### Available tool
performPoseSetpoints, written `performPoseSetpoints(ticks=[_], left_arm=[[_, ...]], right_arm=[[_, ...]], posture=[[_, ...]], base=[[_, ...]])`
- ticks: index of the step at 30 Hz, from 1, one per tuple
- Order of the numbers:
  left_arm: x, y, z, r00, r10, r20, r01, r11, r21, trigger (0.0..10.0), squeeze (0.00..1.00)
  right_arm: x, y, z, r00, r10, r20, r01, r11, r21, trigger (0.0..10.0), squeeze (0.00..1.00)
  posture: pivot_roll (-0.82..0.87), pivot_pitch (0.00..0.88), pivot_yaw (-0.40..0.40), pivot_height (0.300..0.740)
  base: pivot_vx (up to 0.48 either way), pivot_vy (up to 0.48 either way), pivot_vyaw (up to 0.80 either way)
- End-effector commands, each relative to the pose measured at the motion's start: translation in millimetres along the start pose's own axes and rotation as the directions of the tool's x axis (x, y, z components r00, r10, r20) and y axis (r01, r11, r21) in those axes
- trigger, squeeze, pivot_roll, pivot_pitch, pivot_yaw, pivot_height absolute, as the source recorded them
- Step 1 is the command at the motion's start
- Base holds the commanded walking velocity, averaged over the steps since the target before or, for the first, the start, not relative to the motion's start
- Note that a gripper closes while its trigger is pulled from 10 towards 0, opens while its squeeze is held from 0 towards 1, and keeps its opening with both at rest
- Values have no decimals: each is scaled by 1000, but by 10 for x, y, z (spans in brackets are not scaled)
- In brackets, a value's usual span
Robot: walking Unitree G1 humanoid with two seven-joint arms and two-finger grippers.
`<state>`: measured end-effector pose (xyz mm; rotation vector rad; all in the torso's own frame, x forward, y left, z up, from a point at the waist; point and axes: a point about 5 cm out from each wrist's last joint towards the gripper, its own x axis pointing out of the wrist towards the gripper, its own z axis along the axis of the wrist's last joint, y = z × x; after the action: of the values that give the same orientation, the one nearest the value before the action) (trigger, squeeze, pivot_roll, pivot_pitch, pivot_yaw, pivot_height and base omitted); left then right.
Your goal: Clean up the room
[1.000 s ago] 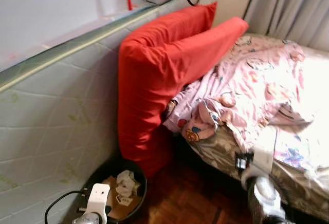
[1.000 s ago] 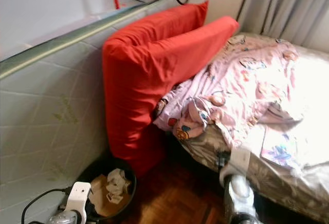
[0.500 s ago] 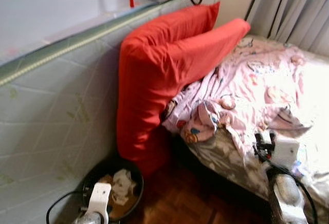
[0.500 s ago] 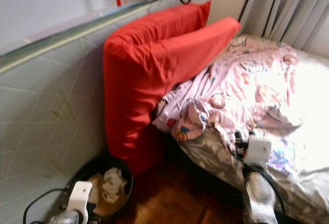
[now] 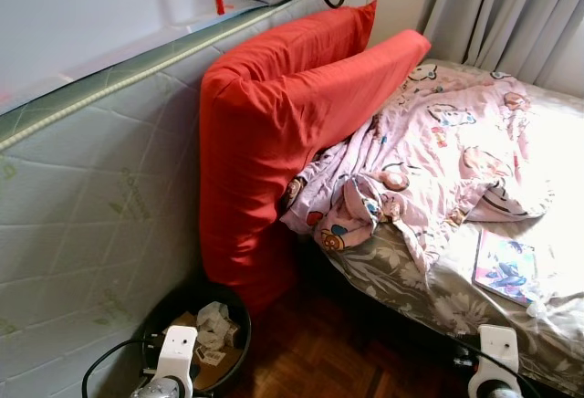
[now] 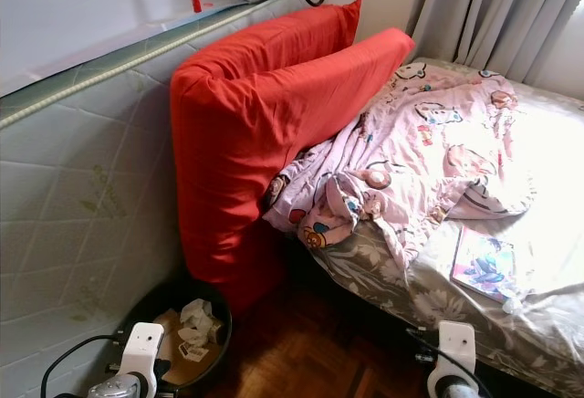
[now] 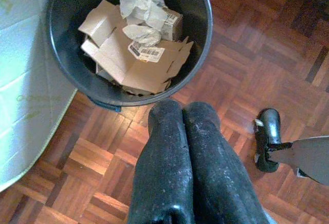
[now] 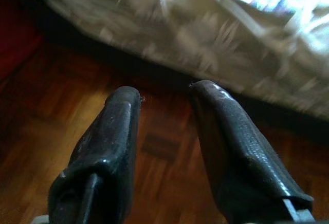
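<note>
**Bedside inspection: both arms low, nothing held**

Your left gripper [image 7: 184,112] hangs over the parquet floor [image 7: 267,54] just beside the black waste bin [image 7: 203,34]; its two fingers are pressed together with nothing between them. The bin holds torn cardboard [image 7: 128,59] and crumpled paper [image 7: 141,0], and stands against the upright mattress [image 5: 91,197] at the foot of a folded red cushion [image 5: 283,115].

Your right gripper [image 8: 164,93] is low by the bed's edge, above the floor. Its fingers stand apart with a clear gap, and they grip nothing. That view is blurred.

On the bed [image 5: 411,275], you have a pink patterned blanket [image 5: 438,151] lying rumpled, its end bunched near the cushion. A colourful booklet [image 5: 505,267] lies flat on the sheet near the bed's near edge, apart from the blanket. Grey curtains [image 5: 502,15] hang behind the bed.
</note>
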<state>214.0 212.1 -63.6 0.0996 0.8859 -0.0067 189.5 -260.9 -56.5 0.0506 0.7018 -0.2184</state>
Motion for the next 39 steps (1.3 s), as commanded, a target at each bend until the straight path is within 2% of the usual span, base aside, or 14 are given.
performPoseSetpoints(ticks=[1, 3, 7, 9, 14, 19, 22, 39], left_arm=[[-5, 19, -22, 1000, -4, -14, 4, 1000, 4, 10000, 0], [-4, 20, -19, 1000, 0, -15, 0, 1000, 6, 10000, 0], [-3, 23, -16, 1000, 3, -15, -3, 1000, 4, 10000, 0], [-3, 23, -15, 1000, 3, -16, -3, 1000, 5, 10000, 0], [-2, 21, -13, 1000, 4, -18, -4, 1000, 0, 10000, 0], [-1, 21, -11, 1000, 1, -22, -1, 1000, 9, 10000, 0], [-1, 19, -6, 1000, 0, -19, 1, 1000, 17, 10000, 0], [-2, 17, -14, 1000, -1, -20, 2, 1000, 17, 10000, 0]], right_arm=[[-22, 46, -195, 991, 5, -133, 13, 991, 131, 10000, 0], [-53, 86, -304, 982, 15, -186, 0, 997, 82, 10000, 0], [-94, 171, -437, 968, 46, -246, -27, 996, 80, 10000, 0], [-97, 178, -451, 965, 49, -257, -28, 996, 84, 10000, 0], [-99, 217, -472, 954, 74, -292, -71, 997, 22, 10000, 0], [-105, 248, -482, 965, 57, -255, -40, 997, 72, 10000, 0], [-98, 269, -472, 964, 68, -258, -52, 996, 67, 10000, 0], [-99, 276, -460, 969, 77, -233, -67, 997, 47, 10000, 0]], posture=[[62, 0, -38, 740], [82, 0, -40, 740], [76, 3, -37, 740], [79, 2, -39, 740], [80, 5, -40, 740], [77, 3, -39, 740], [77, 3, -39, 740], [81, 0, -38, 740]], base=[[0, 0, 0], [0, 0, 0], [0, 0, 0], [0, 0, 0], [0, 0, 0], [0, 0, 0], [0, 0, 0], [0, -316, 0]])
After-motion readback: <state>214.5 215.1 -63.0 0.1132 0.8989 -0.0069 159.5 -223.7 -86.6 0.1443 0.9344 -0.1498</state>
